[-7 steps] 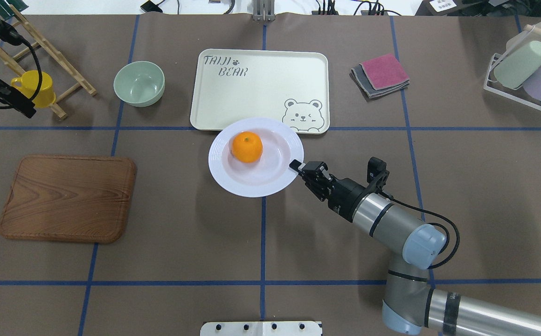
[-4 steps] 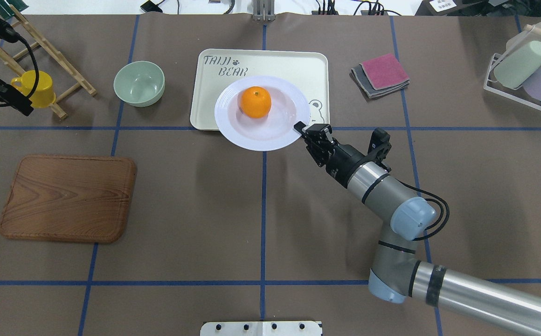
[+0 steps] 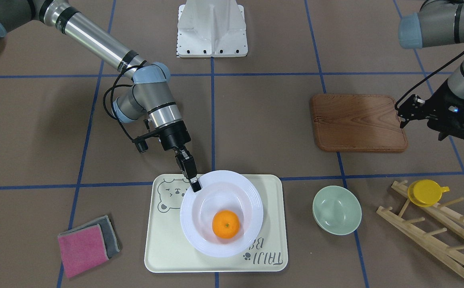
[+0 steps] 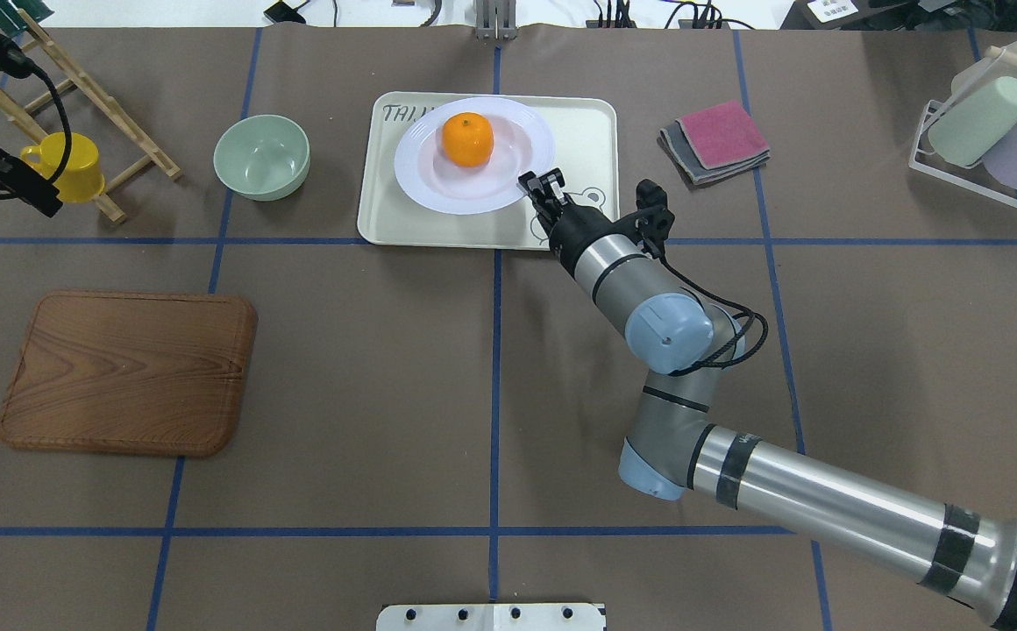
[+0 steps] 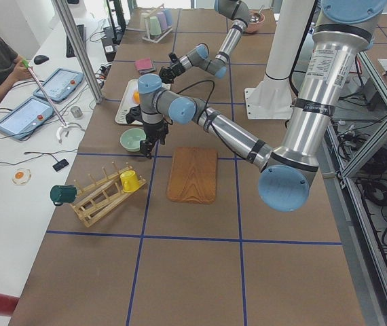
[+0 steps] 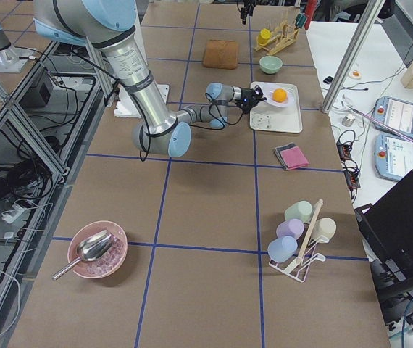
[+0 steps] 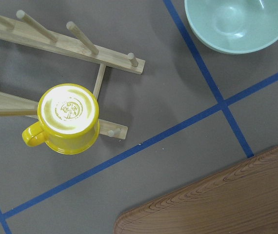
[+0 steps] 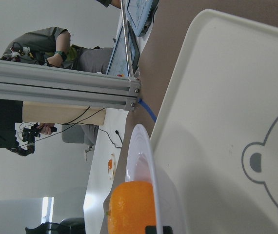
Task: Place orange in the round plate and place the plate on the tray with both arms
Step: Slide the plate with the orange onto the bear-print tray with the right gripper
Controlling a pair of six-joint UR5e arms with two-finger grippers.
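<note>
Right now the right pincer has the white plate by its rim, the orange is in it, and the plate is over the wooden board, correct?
No: the round plate is over the tray; the wooden board lies apart on the robot's left. The overhead view shows it. The right pincer does grip the rim, with the orange in the plate.

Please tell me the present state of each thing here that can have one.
orange: lying in the round plate.
round plate: upright, over the tray, rim gripped.
tray: lying flat.
right gripper: shut on the plate's rim.
left gripper: far from the plate; open.
green bowl: upright, empty.
yellow cup: upside down on the rack.
</note>
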